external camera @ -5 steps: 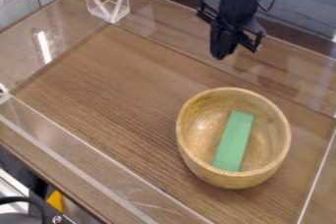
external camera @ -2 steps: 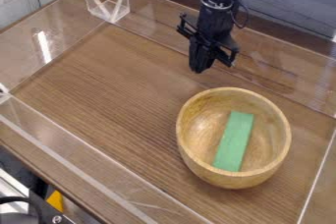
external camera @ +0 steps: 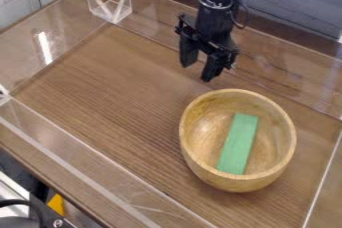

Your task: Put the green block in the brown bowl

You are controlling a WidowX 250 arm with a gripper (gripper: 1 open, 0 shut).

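Wood-look tabletop [external camera: 94, 90] beneath. Green block [external camera: 238, 144] lying inside brown bowl [external camera: 195, 152], near bowl's middle. Pincer [external camera: 198, 60] spread, beyond bowl, apart from block. Placement looks done; best to leave block alone, lift straight up, avoid brushing rim.
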